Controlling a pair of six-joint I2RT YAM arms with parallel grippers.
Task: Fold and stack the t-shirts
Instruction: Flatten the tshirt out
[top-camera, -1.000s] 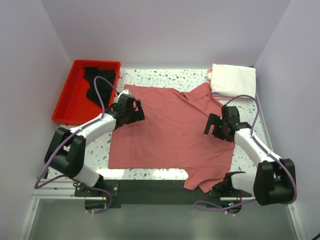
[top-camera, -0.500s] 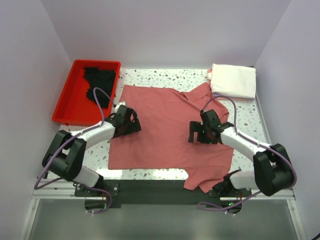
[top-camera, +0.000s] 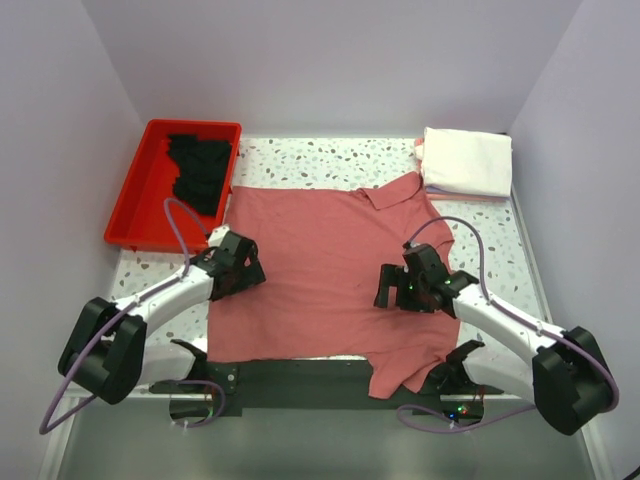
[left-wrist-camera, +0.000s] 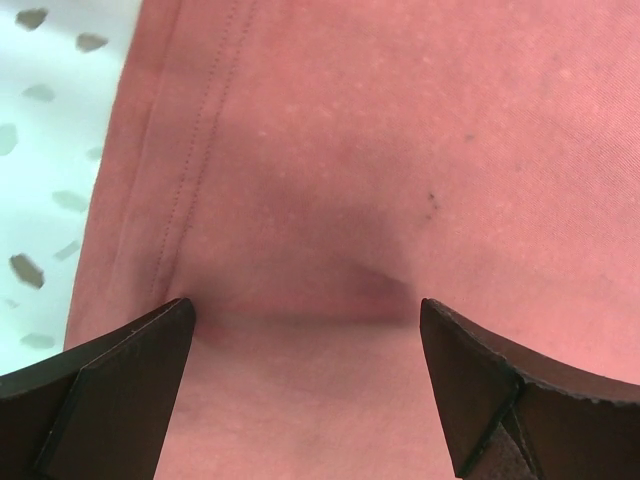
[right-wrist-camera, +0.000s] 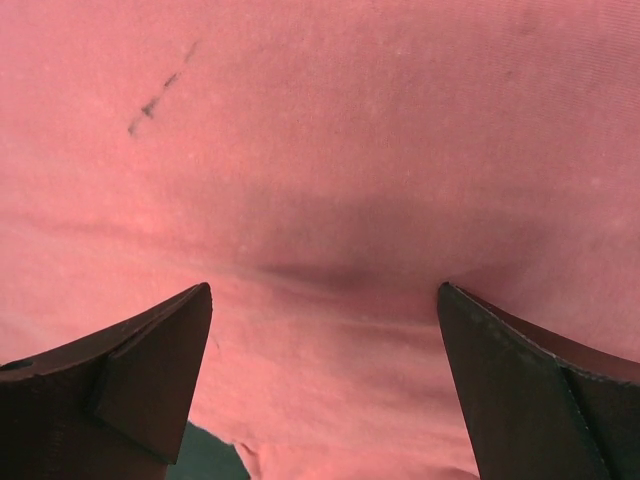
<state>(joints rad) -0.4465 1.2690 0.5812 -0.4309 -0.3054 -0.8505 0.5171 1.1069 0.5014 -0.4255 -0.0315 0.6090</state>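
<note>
The work surface is a white speckled table (top-camera: 330, 155) enclosed by pale lavender walls, with a black mounting plate (top-camera: 300, 385) running along its near edge. A red plastic tray (top-camera: 135, 205) is sitting at the far left corner, and a black t-shirt (top-camera: 200, 165) is lying crumpled in its right half. At the far right corner a folded white t-shirt (top-camera: 468, 160) is resting on pinkish cloth whose edge is showing beneath it.

The dusty-rose t-shirt (top-camera: 330, 260) is lying spread flat across the middle of the table, its neck end pointing toward the right wall and its upper right corner touching the white stack. Its lower right corner is hanging over the near edge onto the mounting plate.

The left gripper (top-camera: 245, 272) is sitting low over the shirt's left side, just inside the hem edge. In the left wrist view its two fingers (left-wrist-camera: 120, 390) are standing wide apart, nothing between them but the cloth, which is puckering into a shallow crease. A stitched bottom hem (left-wrist-camera: 195, 150) is running up the picture beside the bare table.

The right gripper (top-camera: 390, 290) is sitting low over the shirt's right half, well apart from the left one. Its fingers (right-wrist-camera: 140, 370) are likewise spread wide and released, with a faint wrinkle in the cloth between them. A few small dark marks (right-wrist-camera: 155, 100) are showing on the fabric beyond the left finger. Whether the fingertips are actually touching the cloth cannot be told.
</note>
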